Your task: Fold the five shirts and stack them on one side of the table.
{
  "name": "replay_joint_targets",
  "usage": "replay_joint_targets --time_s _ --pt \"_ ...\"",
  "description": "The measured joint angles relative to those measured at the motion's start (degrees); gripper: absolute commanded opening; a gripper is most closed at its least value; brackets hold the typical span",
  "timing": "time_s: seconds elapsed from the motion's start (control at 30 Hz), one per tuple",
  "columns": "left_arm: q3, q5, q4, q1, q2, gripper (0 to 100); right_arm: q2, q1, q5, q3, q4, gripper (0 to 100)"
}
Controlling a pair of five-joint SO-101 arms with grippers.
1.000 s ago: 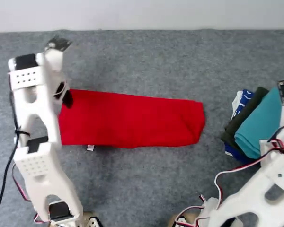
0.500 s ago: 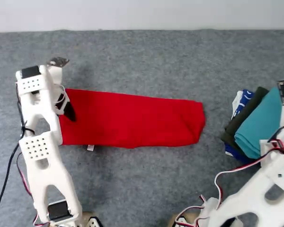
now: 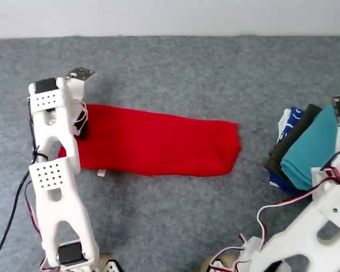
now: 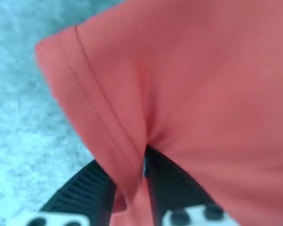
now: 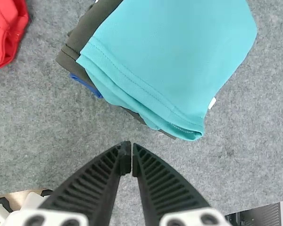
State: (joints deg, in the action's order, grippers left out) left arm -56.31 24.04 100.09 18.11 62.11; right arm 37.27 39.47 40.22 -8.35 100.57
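One shirt left to fold! Pinched the red shirt [image 3: 158, 144] by its hem near the table's [image 3: 158, 68] left edge, left gripper [image 4: 144, 164] clenched on cloth; right gripper [image 5: 132, 157] closed on nothing beside the stack [image 5: 170, 61], right edge. Likely needed next: hem carried across, halving it.

grey felt table [image 3: 170, 73], red shirt [image 3: 158, 144], folded stack [image 3: 309, 148]
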Motion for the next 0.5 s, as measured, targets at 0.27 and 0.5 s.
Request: replay_joint_targets --time_s 0.27,0.5 --pt "8.6 0.1 -0.6 -1.6 -12.1 1 0.0 0.0 0.0 0.0 0.0 1.1" --pt "22.4 0.1 -0.7 -14.0 -30.7 1 0.0 0.0 0.0 0.0 0.0 1.1"
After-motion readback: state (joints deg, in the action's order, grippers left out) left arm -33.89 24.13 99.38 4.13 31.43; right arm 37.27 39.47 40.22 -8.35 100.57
